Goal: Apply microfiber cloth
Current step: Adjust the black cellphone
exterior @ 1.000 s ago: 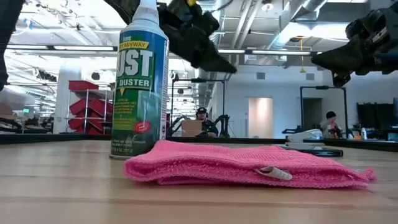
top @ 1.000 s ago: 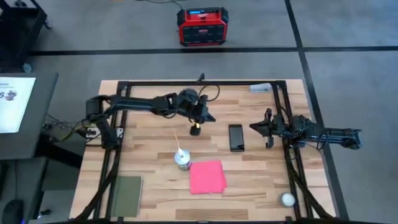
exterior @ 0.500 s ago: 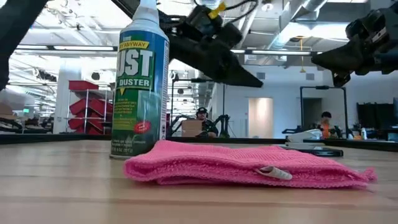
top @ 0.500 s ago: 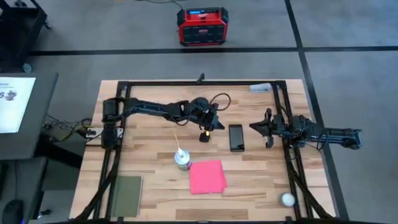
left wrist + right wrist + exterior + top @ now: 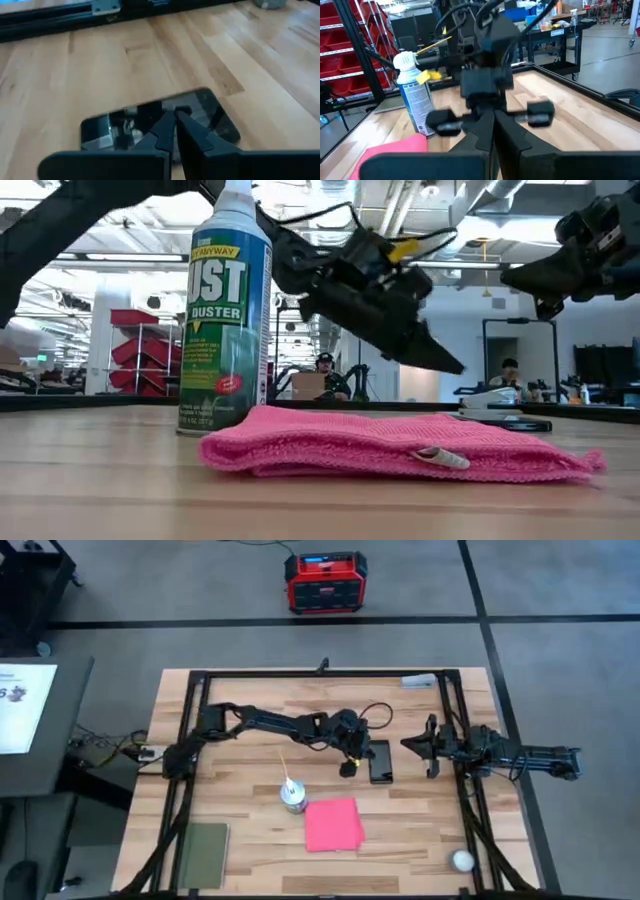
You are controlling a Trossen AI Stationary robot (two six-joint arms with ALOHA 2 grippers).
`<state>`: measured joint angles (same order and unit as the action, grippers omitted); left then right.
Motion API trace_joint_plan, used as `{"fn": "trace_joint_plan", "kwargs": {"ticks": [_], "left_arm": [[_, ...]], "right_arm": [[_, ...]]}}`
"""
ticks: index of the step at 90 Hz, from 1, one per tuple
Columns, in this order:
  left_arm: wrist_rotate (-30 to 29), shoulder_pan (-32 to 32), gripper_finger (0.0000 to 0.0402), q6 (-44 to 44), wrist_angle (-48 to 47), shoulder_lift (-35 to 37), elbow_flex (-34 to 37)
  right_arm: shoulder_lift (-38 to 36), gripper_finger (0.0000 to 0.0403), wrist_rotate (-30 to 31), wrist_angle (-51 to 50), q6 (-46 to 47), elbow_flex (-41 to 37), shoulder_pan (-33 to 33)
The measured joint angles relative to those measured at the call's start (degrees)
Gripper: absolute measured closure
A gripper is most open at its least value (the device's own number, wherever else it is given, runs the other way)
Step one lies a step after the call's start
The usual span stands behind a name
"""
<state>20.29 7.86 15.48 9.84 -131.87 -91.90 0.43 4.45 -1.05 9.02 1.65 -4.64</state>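
Fingers pressed together and empty, the left gripper [image 5: 347,768] has swung from frame centre-left to beside the phone [image 5: 380,761], leaving the microfiber cloth [image 5: 333,824] below centre untouched.

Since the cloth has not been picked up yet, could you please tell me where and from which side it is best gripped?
Probably pinch the pink cloth at its edge toward the phone, coming down from above. It lies flat and slightly rumpled on the table, so soft fabric should bunch between the fingers there. The spray can crowds its far-left corner; that side is tighter.
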Motion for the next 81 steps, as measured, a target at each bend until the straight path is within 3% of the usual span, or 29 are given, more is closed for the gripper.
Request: {"fn": "trace_joint_plan", "kwargs": {"ticks": [20, 51, 81], "left_arm": [[-1.1, -1.5, 0.0402, -2.7, 0.2, -6.6, -7.8], [-5.3, -1.4, 0.0402, -5.4, -4.0, -7.7, -6.2], [-5.4, -1.3, 0.0402, -6.9, -6.8, -7.7, -6.2]], "right_arm": [[0.0, 0.0403, 0.0, -0.1, -0.3, 0.0, 0.0], [0.0, 0.0403, 0.0, -0.2, -0.5, 0.0, 0.0], [0.0, 0.0403, 0.0, -0.4, -0.5, 0.0, 0.0]]}}
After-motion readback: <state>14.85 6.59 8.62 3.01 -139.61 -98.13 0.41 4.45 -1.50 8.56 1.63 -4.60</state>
